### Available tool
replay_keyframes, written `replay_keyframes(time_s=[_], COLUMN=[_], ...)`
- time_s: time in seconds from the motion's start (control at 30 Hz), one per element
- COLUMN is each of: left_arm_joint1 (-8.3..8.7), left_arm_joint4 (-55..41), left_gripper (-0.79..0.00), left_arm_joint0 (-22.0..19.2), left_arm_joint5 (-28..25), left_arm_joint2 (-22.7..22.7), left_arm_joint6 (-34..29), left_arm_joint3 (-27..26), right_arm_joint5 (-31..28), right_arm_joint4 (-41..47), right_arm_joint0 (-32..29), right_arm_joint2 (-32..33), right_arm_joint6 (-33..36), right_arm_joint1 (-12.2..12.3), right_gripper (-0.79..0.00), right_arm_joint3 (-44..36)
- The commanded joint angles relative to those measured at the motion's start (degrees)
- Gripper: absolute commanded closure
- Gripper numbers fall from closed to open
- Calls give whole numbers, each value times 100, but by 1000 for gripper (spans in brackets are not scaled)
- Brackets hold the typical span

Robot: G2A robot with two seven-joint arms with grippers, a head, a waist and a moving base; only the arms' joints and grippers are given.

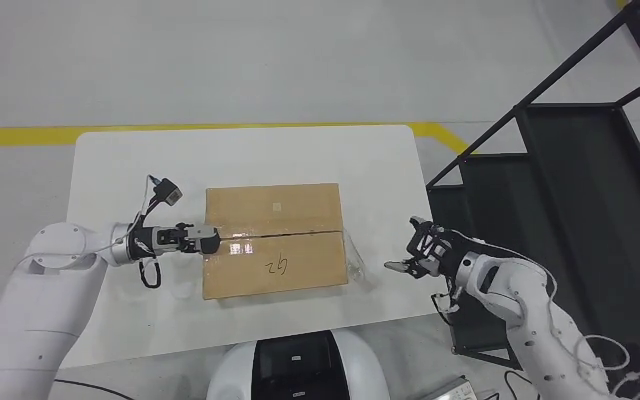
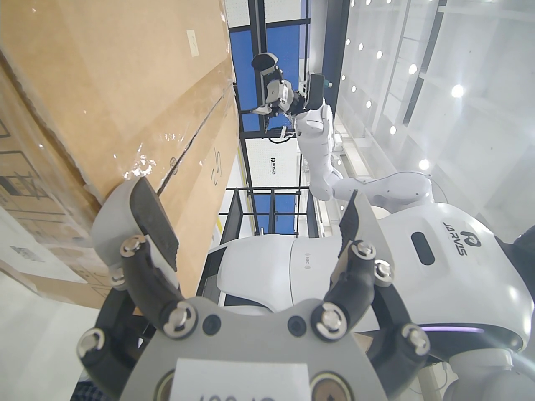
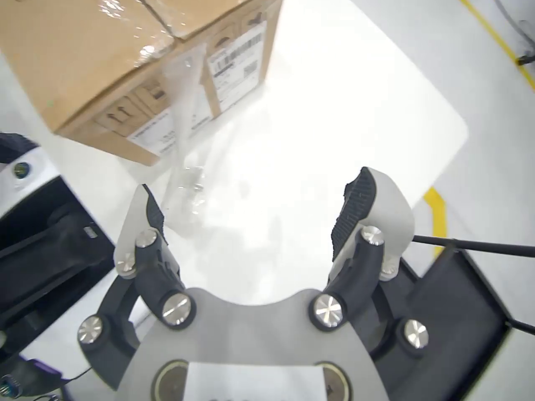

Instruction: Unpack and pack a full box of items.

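A closed brown cardboard box (image 1: 275,240) lies mid-table, its top seam sealed with clear tape; a loose strip of tape (image 3: 184,97) hangs off its right end. My left gripper (image 1: 205,240) is at the box's left end by the seam, open, one finger pad (image 2: 152,221) close against the box edge (image 2: 125,97). My right gripper (image 1: 408,262) stands open off the box's right end near the table's right edge, nothing between its fingers. In the right wrist view the box (image 3: 138,35) and its labelled end face lie beyond the right gripper (image 3: 255,210).
The white table (image 1: 130,170) has bare room behind and to the left of the box. A dark stepped rack (image 1: 540,190) stands just off the right edge. Yellow floor tape (image 1: 250,127) runs behind the table.
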Motion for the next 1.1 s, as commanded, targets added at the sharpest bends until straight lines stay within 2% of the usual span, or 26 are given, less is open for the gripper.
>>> replay_keyframes(time_s=[0.0, 0.2, 0.43, 0.57, 0.83, 1.07], left_arm_joint1=[-5, -14, -19, -15, -19, -7], left_arm_joint4=[4, 43, 112, 149, 160, 154], left_gripper=[-785, -785, -785, -785, -785, -785], left_arm_joint0=[-10, -38, -101, -118, -123, -131], left_arm_joint5=[14, 43, 106, 116, 124, 127], left_arm_joint2=[34, 107, 162, 166, 212, 183], left_arm_joint6=[0, 33, 69, 91, 137, 139], left_arm_joint3=[-27, -62, -87, -98, -81, -75], right_arm_joint5=[6, 481, 1660, 2129, 2556, 3521], right_arm_joint4=[107, 233, -367, -659, -746, -736], right_arm_joint0=[82, 411, 896, 1033, 1154, 1112], right_arm_joint2=[-196, -1041, -1874, -1971, -2127, -2235], right_arm_joint6=[221, 249, 64, -31, -143, -253], right_arm_joint1=[-8, -108, -260, -297, -358, -449], right_gripper=[-785, -785, -785, -785, -785, -785], right_arm_joint3=[49, 186, 407, 541, 576, 468])
